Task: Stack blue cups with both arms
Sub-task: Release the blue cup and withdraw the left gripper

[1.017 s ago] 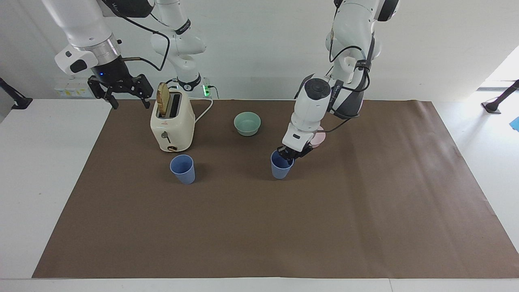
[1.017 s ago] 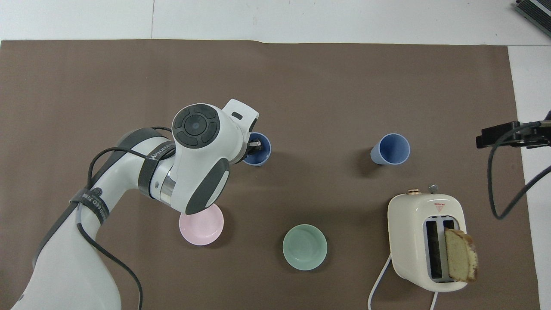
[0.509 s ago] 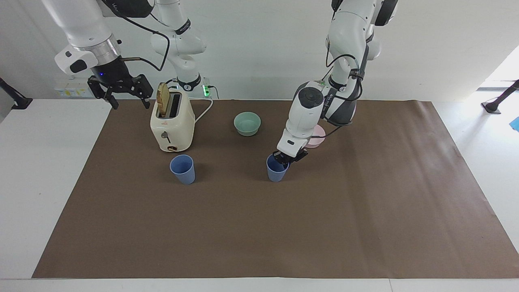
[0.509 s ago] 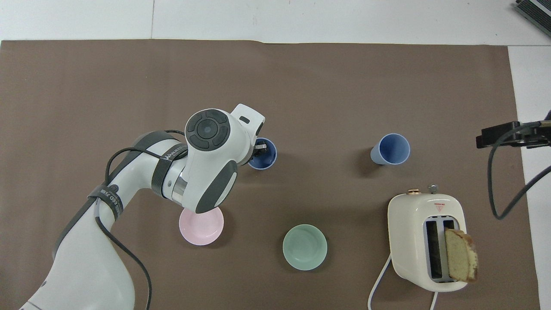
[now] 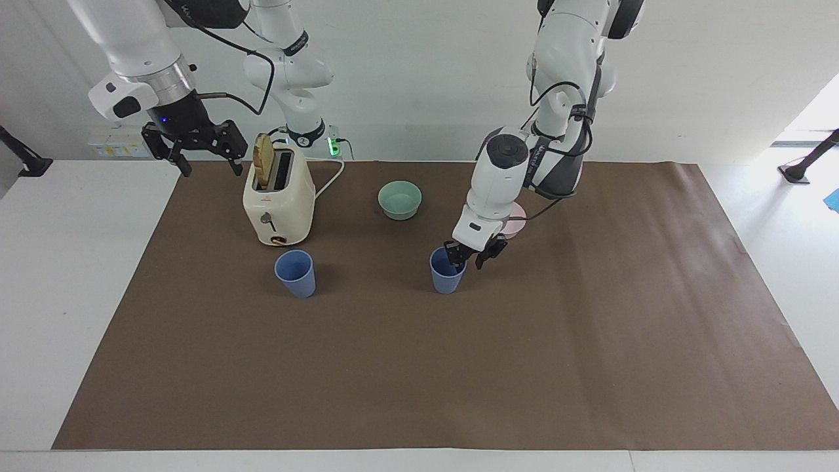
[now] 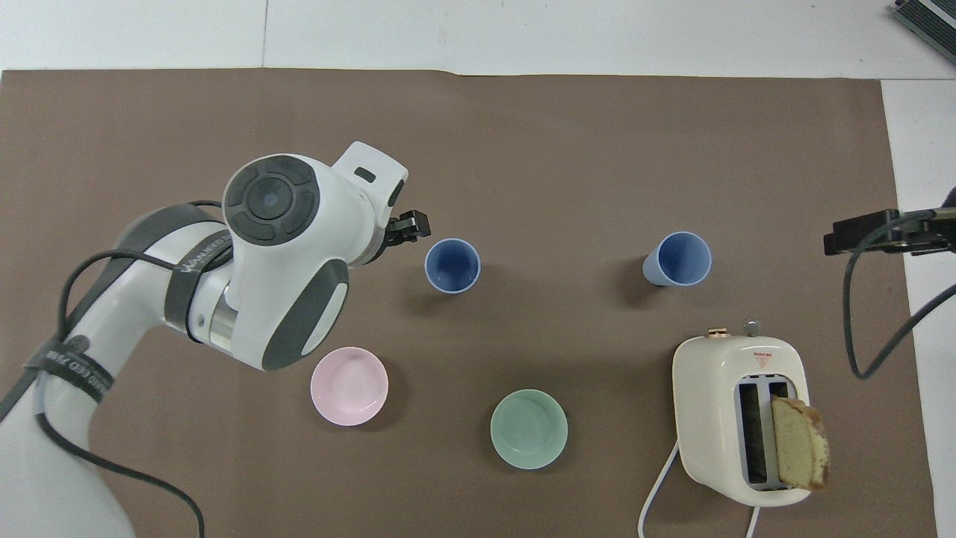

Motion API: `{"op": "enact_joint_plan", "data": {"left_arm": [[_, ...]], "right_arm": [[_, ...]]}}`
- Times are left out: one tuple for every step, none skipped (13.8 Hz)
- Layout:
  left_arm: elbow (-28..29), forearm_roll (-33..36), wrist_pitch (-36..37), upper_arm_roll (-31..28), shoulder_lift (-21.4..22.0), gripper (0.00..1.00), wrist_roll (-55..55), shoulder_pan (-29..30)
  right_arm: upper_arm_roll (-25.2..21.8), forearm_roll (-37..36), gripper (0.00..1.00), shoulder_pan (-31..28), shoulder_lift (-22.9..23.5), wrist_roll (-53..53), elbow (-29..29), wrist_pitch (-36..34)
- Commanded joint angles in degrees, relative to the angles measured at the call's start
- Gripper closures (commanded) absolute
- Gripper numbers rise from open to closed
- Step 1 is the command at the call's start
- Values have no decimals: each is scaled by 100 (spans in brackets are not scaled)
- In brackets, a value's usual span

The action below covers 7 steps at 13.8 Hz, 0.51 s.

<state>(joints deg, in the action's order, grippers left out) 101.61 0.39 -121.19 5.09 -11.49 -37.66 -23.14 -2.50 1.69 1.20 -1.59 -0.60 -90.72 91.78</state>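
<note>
Brown mat (image 5: pixel 419 367) covers most of the white surface (image 5: pixel 72 295), everything sits on it. Left arm (image 5: pixel 498 177) reaches in low, its pincer (image 5: pixel 470 255) spread wide, released, hovering just at the rim of one blue cup (image 5: pixel 447 275) — overhead shows the pincer (image 6: pixel 407 228) off to the side of that cup (image 6: pixel 452 265), toward the left arm's end, not gripping it. Cup upright, free-standing, approx mid-mat. Right arm (image 5: pixel 141 62) waits up high at its own end, right pincer (image 5: pixel 191 147) spread too, nothing in it, hanging over the mat edge beside the toaster (image 5: pixel 278 200). Toaster's cream-colored, bread slice (image 5: pixel 263 165) poking out of one slot. Second blue cup (image 5: pixel 295 273) upright, just farther from the robots than the toaster, well apart from the 1st cup. Green bowl (image 5: pixel 400 198) and pink bowl (image 6: pixel 349 385) sit nearer the robots than the cups; pink one partly hidden by the left arm in the facing view.
</note>
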Motion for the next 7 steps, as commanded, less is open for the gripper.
{"op": "enact_joint_plan", "data": {"left_arm": [[131,102,515,36,462,0,941,546],[140,102,717,36,551,0,1267,756],[149,102,884,36,621,0,1644,967],[157,102,990,36,700,0,2109,1178],[157,102,1096,36,762,0,2445,1407],[166,102,1210,36,850,0,2813,1592],[158,102,1333,36,929,0,3235,1811]], "right_arm": [[39,-19,0,-15,-43,-491,-568,690],[39,-19,0,3,18,-616,-718,936],[39,-28,0,38,106,-617,-824,1130],[39,-28,0,47,185,-608,-946,1297],[39,-28,0,38,281,-574,-1078,1455],[39,-28,0,38,404,-556,-1184,1666],[48,-28,0,47,562,-547,-1246,1833]]}}
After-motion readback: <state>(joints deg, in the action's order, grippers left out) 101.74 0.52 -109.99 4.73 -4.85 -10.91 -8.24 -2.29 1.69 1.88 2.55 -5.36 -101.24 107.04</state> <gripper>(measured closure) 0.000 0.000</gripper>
